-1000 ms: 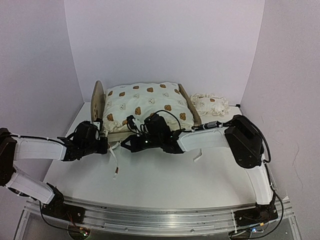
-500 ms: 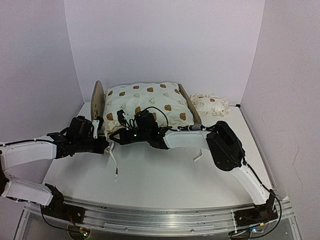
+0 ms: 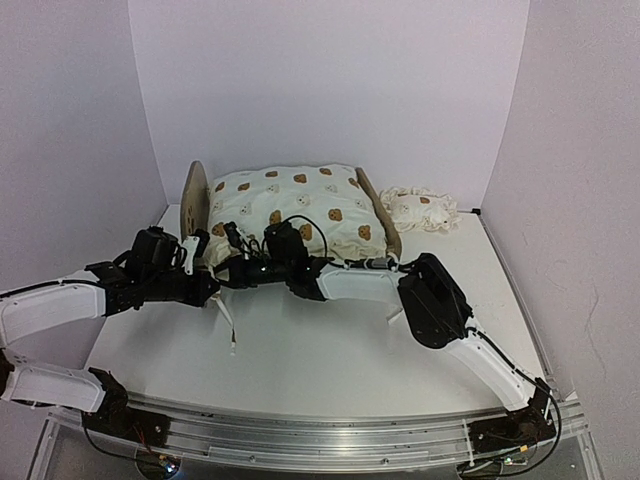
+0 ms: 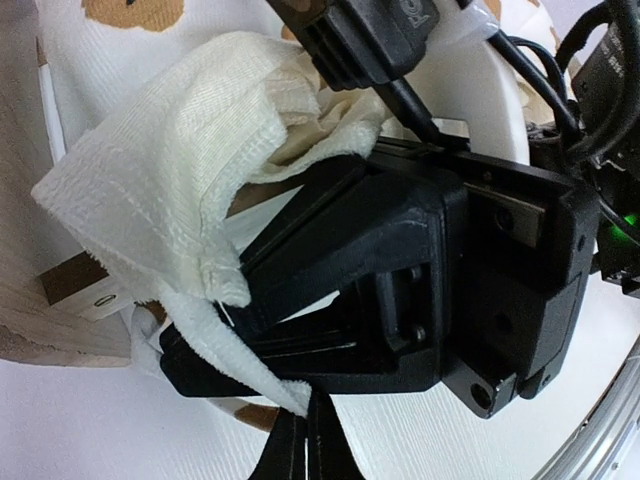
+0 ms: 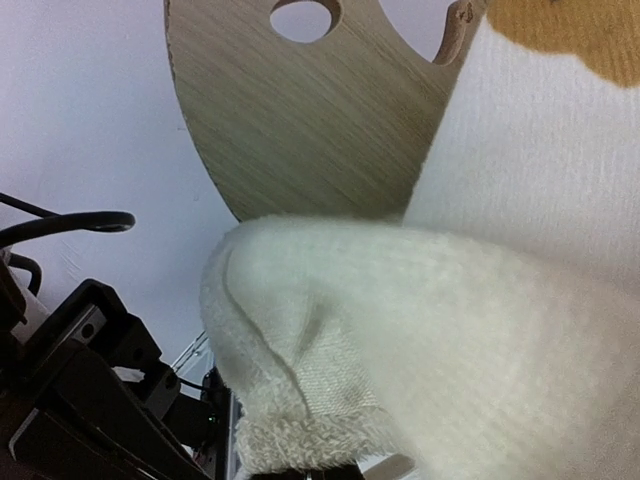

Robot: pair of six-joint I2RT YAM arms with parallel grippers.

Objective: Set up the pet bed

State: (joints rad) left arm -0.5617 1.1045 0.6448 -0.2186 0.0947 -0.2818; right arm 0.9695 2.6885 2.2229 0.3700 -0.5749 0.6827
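Since a second ago the right arm has swung left: its elbow has moved in from the right side, and the right pincer has shifted slightly left at the near-left corner of the cushion. The left pincer sits at nearly the same spot, just beside the right one, with its forearm dropped lower left. Bed, cushion and pillow have not moved.

Right pincer is closed, with the cushion's corner fabric bunched in it. The cloth fills the right wrist view below the headboard. Left pincer is closed tight with the cloth edge at its tips; can't tell if it has a pinch.

The pet bed sits back-left on the bench, headboard near the left wall, far side near the back wall. Pillow is back-right, apart from the bed. A white strap trails off the bed's near corner. Open bench in front and to the right.
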